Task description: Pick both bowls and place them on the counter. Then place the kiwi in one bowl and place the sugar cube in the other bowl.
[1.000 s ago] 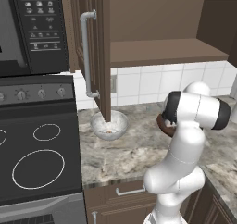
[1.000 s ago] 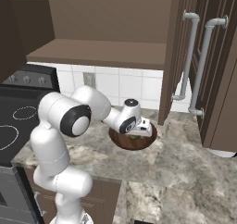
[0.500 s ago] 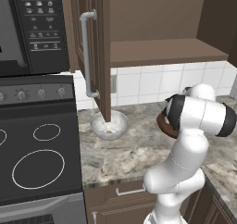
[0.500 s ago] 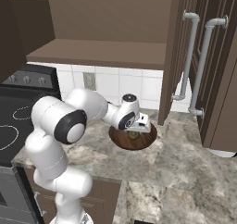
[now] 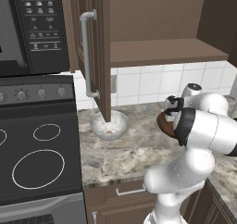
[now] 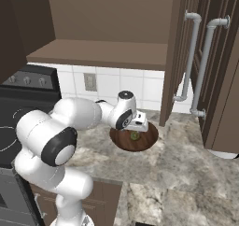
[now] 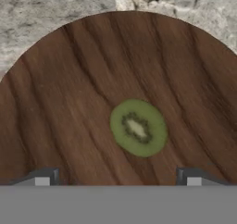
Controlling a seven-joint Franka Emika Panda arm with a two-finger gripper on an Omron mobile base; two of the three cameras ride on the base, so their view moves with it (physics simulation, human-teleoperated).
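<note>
Down on the counter [image 6: 186,159], the wooden bowl [image 6: 122,140] sits with the kiwi [image 7: 138,127] lying near its middle, cut face up and green. Directly above the bowl, the fingers [image 7: 117,177] are spread wide apart and grip nothing, the kiwi lying free between and beyond their tips. Further left along the counter, just under the edge of the open cabinet door [image 5: 102,52], stands the marbled bowl [image 5: 109,124], near the black stovetop [image 5: 39,160].
</note>
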